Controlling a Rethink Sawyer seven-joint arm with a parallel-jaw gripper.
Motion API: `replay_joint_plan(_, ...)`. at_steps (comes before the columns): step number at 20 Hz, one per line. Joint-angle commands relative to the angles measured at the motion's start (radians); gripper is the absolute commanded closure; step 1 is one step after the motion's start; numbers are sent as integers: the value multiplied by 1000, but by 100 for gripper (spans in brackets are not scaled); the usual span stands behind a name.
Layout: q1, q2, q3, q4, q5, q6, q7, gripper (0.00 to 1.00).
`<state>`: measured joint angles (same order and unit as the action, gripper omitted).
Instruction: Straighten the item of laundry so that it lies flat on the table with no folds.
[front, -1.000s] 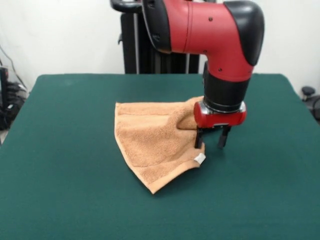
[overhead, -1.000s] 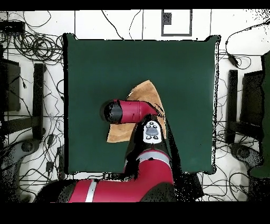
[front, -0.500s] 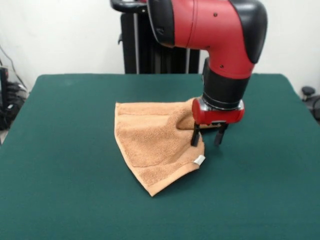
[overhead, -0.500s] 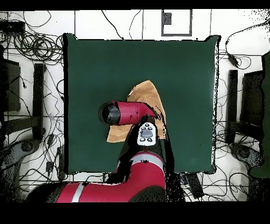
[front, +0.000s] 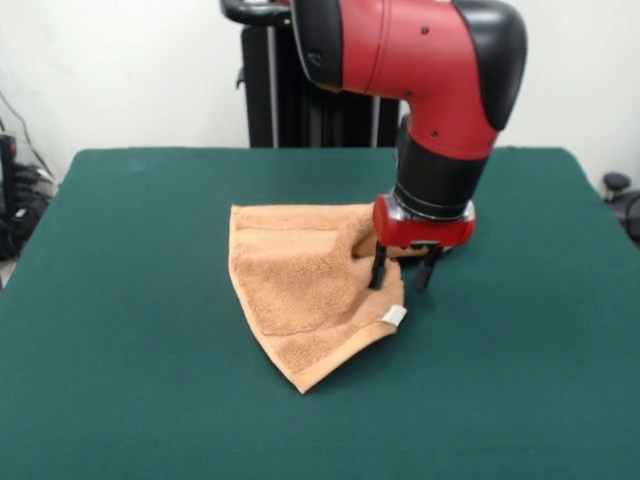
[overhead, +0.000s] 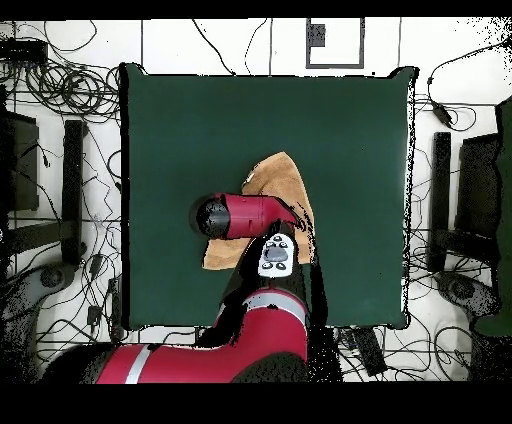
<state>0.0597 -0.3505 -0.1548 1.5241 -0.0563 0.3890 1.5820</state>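
Note:
The tan towel lies folded and rumpled on the green table, with a raised bump at its far right corner. Its white tag shows at the near right edge. My gripper stands open and points down over the towel's right edge. One finger is over the cloth and the other is over bare felt. Whether the tips touch anything I cannot tell. In the overhead view the arm covers the gripper and the towel's middle. Towel parts show beyond the arm.
Bare green felt surrounds the towel on every side. Cables and black stands lie on the floor off the table's edges. The black pedestal rises behind the far edge.
My gripper has moved left and a little farther back, still over the towel's right edge. The towel's right edge and tag have shifted slightly left.

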Motion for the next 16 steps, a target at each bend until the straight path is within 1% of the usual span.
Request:
replay_joint_plan(1, 18, 58, 6, -1, 56, -3, 251, 0)
replay_joint_plan(6, 11, 91, 9, -19, 59, -30, 249, 0)
replay_joint_plan(11, -2, 128, 23, -16, 57, -96, 247, 0)
replay_joint_plan(13, -1, 126, 19, -10, 56, -104, 247, 0)
replay_joint_plan(15, -13, 118, 31, 10, 62, -156, 261, 0)
replay_joint_plan(16, -19, 115, 37, 21, 64, -182, 268, 100)
